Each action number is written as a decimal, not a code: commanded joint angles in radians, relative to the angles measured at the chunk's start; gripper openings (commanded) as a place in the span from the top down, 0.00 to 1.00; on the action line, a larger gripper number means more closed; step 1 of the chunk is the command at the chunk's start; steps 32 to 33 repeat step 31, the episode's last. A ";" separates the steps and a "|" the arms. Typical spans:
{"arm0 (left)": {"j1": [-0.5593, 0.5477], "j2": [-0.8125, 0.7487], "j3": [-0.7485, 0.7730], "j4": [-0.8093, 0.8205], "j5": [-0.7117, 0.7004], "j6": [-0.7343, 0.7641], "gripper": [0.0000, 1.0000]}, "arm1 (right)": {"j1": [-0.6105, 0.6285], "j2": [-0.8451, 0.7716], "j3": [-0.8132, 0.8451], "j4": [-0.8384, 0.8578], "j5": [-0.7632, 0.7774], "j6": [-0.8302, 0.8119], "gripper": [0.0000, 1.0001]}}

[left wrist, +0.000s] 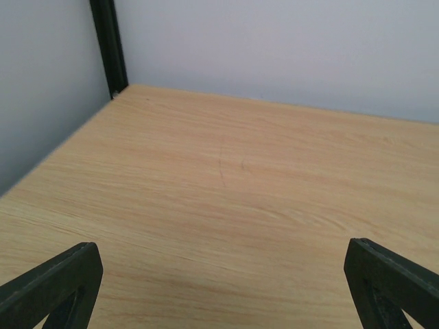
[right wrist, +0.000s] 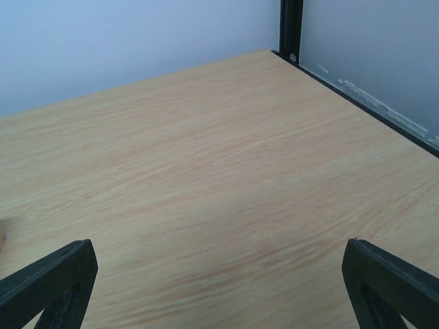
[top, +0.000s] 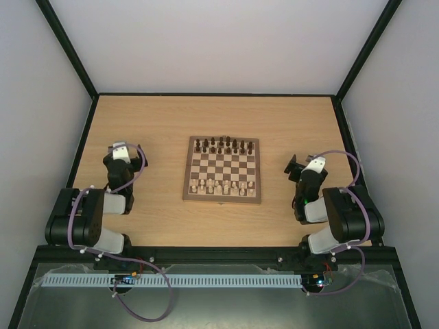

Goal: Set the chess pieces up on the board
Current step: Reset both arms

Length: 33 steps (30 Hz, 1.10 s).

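The board point(top: 223, 164) lies in the middle of the table in the top view. Several pale cream chess pieces point(top: 221, 186) stand on its two near rows. Several dark brown pieces point(top: 225, 144) stand on its two far rows. My left gripper point(top: 122, 146) is open and empty, well left of the board. In the left wrist view its fingertips point(left wrist: 62, 281) stand wide apart over bare wood. My right gripper point(top: 296, 168) is open and empty, right of the board. Its fingertips point(right wrist: 387, 277) also stand wide apart over bare wood. The right wrist view shows a bit of the board at its left edge.
Black frame posts point(left wrist: 108, 44) and grey walls close the table at the back and sides. The wooden table point(top: 158, 123) has bare room on both sides of the board. A cable rail point(top: 206, 280) runs along the near edge behind the arm bases.
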 commanded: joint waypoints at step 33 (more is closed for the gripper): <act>0.001 0.089 0.017 0.112 0.096 0.044 0.00 | 0.002 0.027 0.095 -0.077 -0.013 -0.022 0.01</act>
